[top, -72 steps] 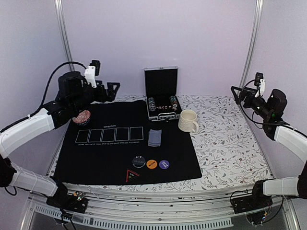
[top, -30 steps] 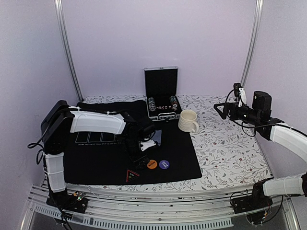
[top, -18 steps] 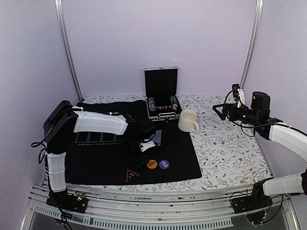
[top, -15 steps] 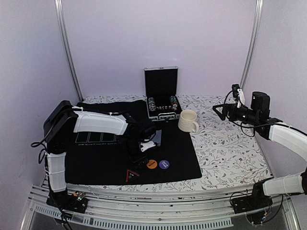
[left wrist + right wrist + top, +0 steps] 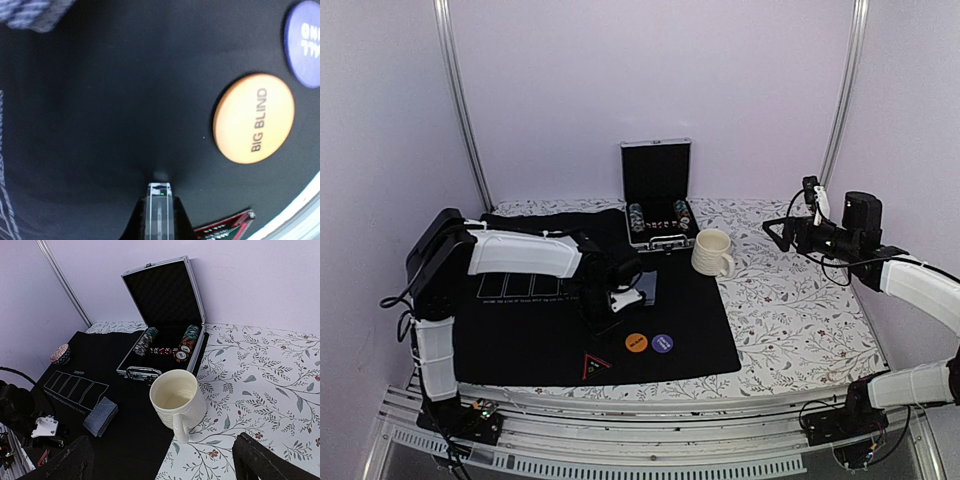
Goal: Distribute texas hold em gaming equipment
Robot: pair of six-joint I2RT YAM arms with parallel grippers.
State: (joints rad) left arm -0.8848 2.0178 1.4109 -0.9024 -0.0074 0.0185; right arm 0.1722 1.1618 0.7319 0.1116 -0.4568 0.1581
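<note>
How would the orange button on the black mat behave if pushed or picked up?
The orange button lies flat, so it would likely slide, not roll. It looks thin and stiff, so pinching its edge off the mat may be hard.

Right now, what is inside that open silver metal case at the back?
Two rows of striped poker chips lie in the open silver metal case, with small red pieces between them. Its near wall hides the tray floor and anything lower down.
</note>
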